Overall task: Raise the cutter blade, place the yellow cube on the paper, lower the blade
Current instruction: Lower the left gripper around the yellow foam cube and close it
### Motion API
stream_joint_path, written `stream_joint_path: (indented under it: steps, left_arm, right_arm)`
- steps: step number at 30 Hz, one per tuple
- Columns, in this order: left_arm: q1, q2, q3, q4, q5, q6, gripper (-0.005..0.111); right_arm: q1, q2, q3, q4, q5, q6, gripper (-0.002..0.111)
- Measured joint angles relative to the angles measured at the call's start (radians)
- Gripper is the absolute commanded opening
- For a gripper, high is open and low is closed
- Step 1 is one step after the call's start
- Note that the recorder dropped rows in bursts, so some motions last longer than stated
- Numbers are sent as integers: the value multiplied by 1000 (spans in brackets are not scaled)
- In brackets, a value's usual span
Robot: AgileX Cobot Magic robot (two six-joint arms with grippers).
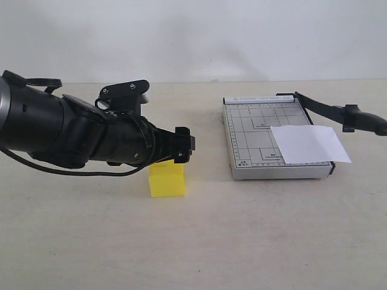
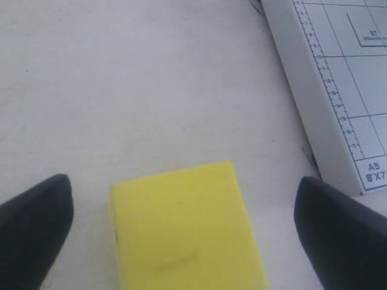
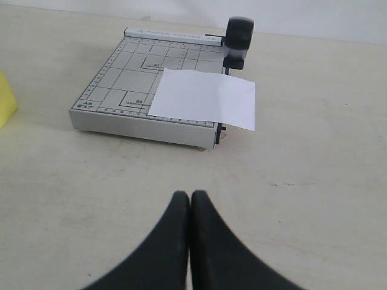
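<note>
My left gripper (image 2: pixel 182 184) gapes wide, the yellow cube (image 2: pixel 184 232) between its jaws, untouched. My right gripper (image 3: pixel 191 199) is pinched together, empty, the paper (image 3: pixel 204 98) ahead of it.

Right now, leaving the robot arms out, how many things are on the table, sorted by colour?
Yellow: 1, the cube
White: 1, the sheet of paper
Grey: 1, the paper cutter, with its black blade
Total: 3
</note>
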Motion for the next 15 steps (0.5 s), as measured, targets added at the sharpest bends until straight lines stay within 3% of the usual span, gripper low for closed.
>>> stream_joint_path:
  steps: [15]
  left_arm:
    - [0,60,0,0,3,6,93]
  right_arm:
    - [0,0,0,0,0,0,1]
